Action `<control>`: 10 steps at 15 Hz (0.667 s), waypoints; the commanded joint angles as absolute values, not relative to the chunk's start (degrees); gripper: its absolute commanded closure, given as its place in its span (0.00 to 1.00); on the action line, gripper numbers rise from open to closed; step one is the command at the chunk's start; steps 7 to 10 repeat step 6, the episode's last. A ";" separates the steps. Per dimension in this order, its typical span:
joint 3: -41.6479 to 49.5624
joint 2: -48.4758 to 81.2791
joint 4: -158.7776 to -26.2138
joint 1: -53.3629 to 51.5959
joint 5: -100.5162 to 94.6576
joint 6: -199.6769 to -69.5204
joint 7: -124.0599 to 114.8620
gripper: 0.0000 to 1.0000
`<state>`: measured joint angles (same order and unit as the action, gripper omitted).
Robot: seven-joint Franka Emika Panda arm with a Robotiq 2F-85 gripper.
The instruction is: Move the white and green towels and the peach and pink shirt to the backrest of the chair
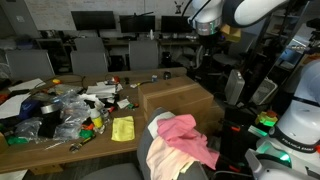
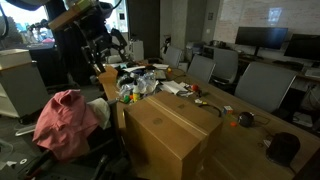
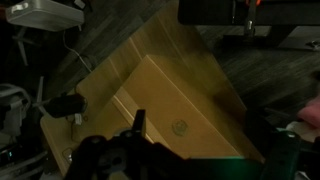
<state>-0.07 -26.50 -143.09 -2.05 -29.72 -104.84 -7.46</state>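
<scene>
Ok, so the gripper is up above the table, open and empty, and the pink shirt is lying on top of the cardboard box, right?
No. The pink shirt is not on the cardboard box; it is draped over the chair beside the box, as both exterior views show. The gripper is indeed up above the table, open and empty.

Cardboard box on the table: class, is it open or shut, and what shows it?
Shut. The cardboard box has a flat, closed top in both exterior views; no flaps stand up.
</scene>
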 commanded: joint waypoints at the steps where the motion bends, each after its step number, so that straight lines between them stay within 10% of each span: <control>1: 5.86 -30.84 -145.59 2.76 -26.60 -106.30 -1.28 0.00; 10: 15.10 -34.14 -148.72 8.73 -23.62 -108.97 9.12 0.00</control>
